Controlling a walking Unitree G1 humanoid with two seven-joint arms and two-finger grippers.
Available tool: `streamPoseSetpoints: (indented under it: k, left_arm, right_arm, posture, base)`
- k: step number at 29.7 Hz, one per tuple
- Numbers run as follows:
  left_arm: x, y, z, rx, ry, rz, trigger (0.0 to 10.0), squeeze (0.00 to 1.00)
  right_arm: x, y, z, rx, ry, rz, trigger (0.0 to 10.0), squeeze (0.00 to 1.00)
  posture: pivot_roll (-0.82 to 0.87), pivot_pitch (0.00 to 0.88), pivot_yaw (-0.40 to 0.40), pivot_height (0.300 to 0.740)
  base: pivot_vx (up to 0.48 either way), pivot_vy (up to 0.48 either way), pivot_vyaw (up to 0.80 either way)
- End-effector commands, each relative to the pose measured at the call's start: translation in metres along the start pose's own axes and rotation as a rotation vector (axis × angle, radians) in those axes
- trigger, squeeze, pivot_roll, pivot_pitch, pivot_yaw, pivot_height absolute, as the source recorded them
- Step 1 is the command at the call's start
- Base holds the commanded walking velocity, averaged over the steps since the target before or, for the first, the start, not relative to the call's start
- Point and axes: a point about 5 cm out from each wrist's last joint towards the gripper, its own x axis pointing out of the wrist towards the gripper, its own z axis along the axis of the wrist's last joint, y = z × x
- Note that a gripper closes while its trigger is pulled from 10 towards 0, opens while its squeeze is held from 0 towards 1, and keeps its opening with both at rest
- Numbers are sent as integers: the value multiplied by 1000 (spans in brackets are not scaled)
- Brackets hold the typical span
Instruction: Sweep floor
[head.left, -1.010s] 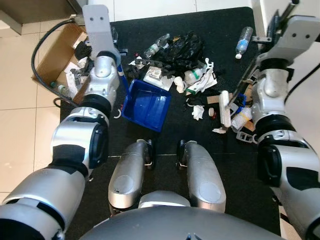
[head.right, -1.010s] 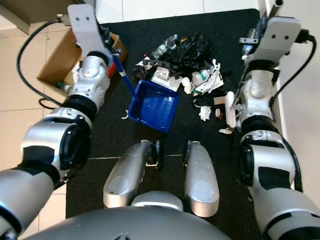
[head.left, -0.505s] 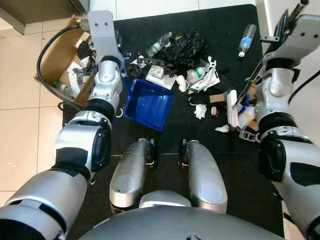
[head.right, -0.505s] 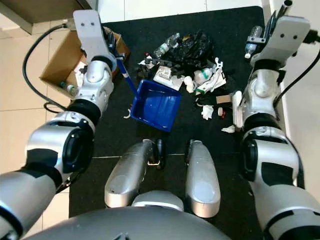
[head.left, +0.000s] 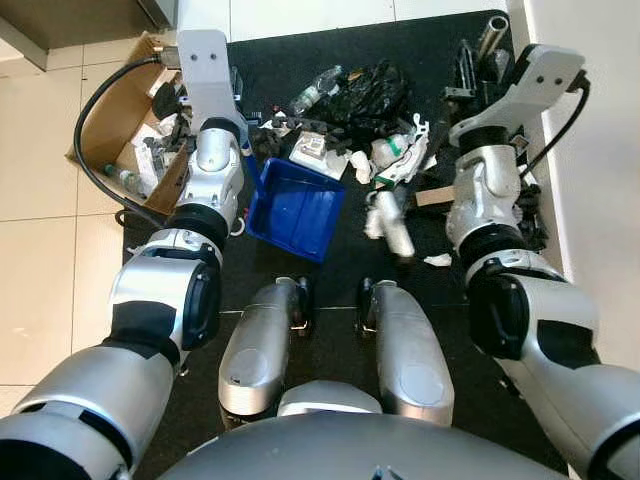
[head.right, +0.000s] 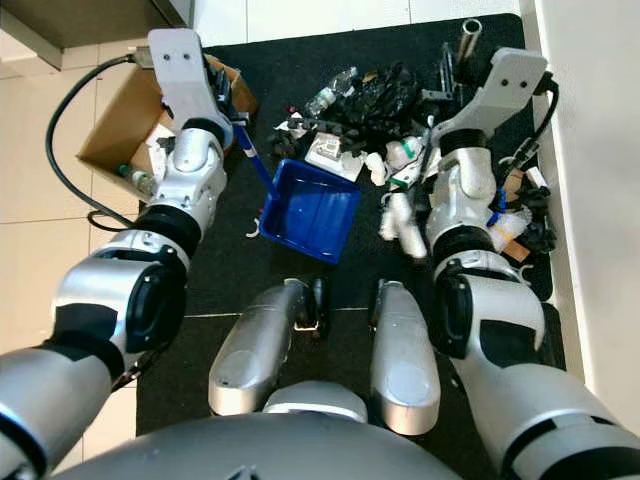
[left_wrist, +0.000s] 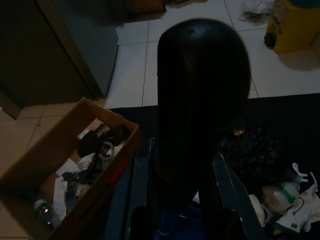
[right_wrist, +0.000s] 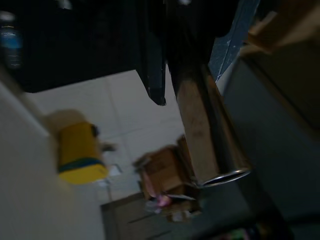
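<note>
While the right gripper (head.right: 452, 62) is clenched on the broom handle (right_wrist: 207, 130), the handle's long axis slants down and inward to the broom head (head.left: 392, 222), which sits just right of the blue dustpan (head.left: 295, 207). Left gripper (head.right: 222, 95) looks wrapped around the dustpan's stick, holding the pan tilted on the black mat (head.left: 330, 60). Trash pile (head.left: 360, 120) lies beyond both, closer to the broom arm, so I'd guess the next stroke drags it leftward into the pan. Cardboard box (head.left: 110, 120) is off to the left.
</note>
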Motion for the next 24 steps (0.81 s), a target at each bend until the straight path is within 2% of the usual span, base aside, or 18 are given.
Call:
streamPoseSetpoints:
  k: [1, 5, 8, 11, 12, 14, 16, 17, 24]
  left_arm:
    - [-5, 1, -15, 44, 65, -1, 10000, 0]
    - [-5, -2, -16, 35, 73, 0, 10000, 0]
    - [-6, -3, -16, 30, 76, 0, 10000, 0]
    - [-6, -4, -17, 29, 78, 1, 10000, 0]
    - [-6, -4, -17, 29, 78, 1, 10000, 0]
    - [-6, -3, -17, 27, 81, 4, 10000, 0]
    - [-6, -3, -18, 26, 82, 6, 10000, 0]
    - [-6, -2, -18, 25, 84, 7, 10000, 0]
    - [-6, 0, -18, 22, 83, 12, 10000, 0]
  right_arm:
    - [-4, 18, -15, 154, 26, 13, 10000, 0]
    - [-3, 41, -13, 207, -29, 95, 10000, 0]
    - [0, 42, -3, 177, -85, 109, 10000, 0]
    - [3, 32, 12, 93, -146, 107, 10000, 0]
    - [3, 32, 12, 93, -146, 107, 10000, 0]
    - [6, 16, 34, -6, -226, 100, 10000, 0]
    - [7, 8, 47, -56, -268, 101, 10000, 0]
    - [8, -4, 64, -103, -320, 87, 10000, 0]
    - [4, -20, 91, -160, -407, 58, 10000, 0]
  posture:
    - [118, 243, 170, 740]
    - [104, 245, 163, 740]
    - [97, 244, 157, 740]
    - [92, 243, 153, 740]
    - [92, 243, 153, 740]
    - [89, 242, 151, 740]
    - [89, 242, 151, 740]
    - [82, 239, 149, 740]
    - [79, 235, 148, 740]
  base:
    - [0, 0, 0]
    - [0, 0, 0]
    - [0, 0, 0]
    - [0, 0, 0]
    - [0, 0, 0]
    - [0, 0, 0]
    - [0, 0, 0]
    - [0, 0, 0]
    - [0, 0, 0]
